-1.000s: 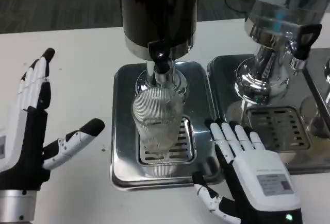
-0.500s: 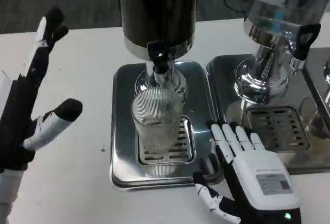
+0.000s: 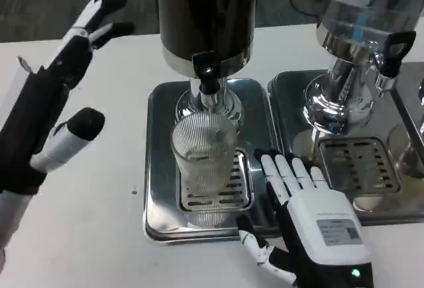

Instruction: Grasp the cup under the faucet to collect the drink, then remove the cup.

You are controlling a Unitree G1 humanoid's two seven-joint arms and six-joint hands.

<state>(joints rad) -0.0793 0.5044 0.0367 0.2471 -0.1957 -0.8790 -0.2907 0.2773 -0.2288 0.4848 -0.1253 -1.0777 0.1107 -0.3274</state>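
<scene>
- Sitting upright on the slotted grate [image 3: 218,192] of the steel drip tray [image 3: 159,169], the ribbed clear cup [image 3: 203,155] is directly below the black faucet [image 3: 207,73] of the dark dispenser [image 3: 205,10] — already lined up to catch the pour, so no repositioning looks needed.
- Cup looks empty or close to it; liquid level is hard to read through the ribbing.
- Right hand [image 3: 308,215] lies over the tray's front-right corner, just beside the cup, back facing up, fingers [image 3: 285,175] extended and apart, holding nothing. Thumb [image 3: 255,251] sticks out along the tray's front edge. Placement reads as a pre-grasp from the cup's right side; no contact visible yet.
- Left hand [image 3: 50,96] is raised over the tabletop's left side, well apart from the tray, fingers spread, thumb [image 3: 69,139] out, nothing in it. Likely staged for the faucet lever, but that's a guess.
- Second dispenser [image 3: 358,43], chrome with its own tray [image 3: 397,195], stands toward the right edge of the tabletop; not part of this job.
- Judgement: reaching for the faucet is the step in hand, collection not started.
- Risk: the cup is tall and light, so a nudge from the right-hand fingers before they wrap it could tip it or slide it off axis from the spout.
</scene>
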